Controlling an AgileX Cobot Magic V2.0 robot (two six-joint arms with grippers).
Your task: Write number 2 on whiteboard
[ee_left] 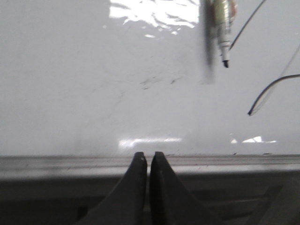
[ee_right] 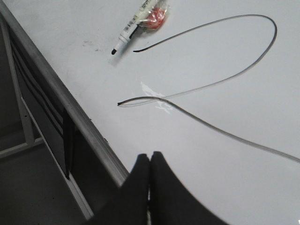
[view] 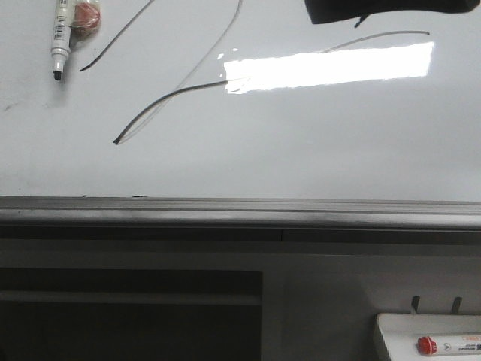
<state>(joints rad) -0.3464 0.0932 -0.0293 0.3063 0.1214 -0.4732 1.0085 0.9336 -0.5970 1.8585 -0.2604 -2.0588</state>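
Glossy white fills nearly every view: the whiteboard [view: 316, 150] lies flat as your table, its grey metal edge rail [view: 240, 210] along the near edge and a bright rectangle of light mirrored on it.

Your left gripper [ee_left: 147, 161] has its fingers pressed together on nothing, hanging over the rail at the near edge. Your right gripper [ee_right: 150, 164] is likewise pinched closed and empty, just over the board beside the near edge.

Outward from the right gripper runs the number 2 [ee_right: 220, 79]: a thin dark grey loop that curves round and sweeps back into a long wavy base stroke. It looks complete, so you likely have little left but tidying up.

Toward the far left corner lies the uncapped marker [view: 62, 34], tip pointing at the near edge, with a small red object [view: 88, 16] beside it. Judge the marker light, stiff and smooth; it may roll on this slick surface, so grip it mid-barrel, across its width. A second marker with a red cap [view: 451, 346] sits in the small white tray [view: 391, 331] below the near right corner.
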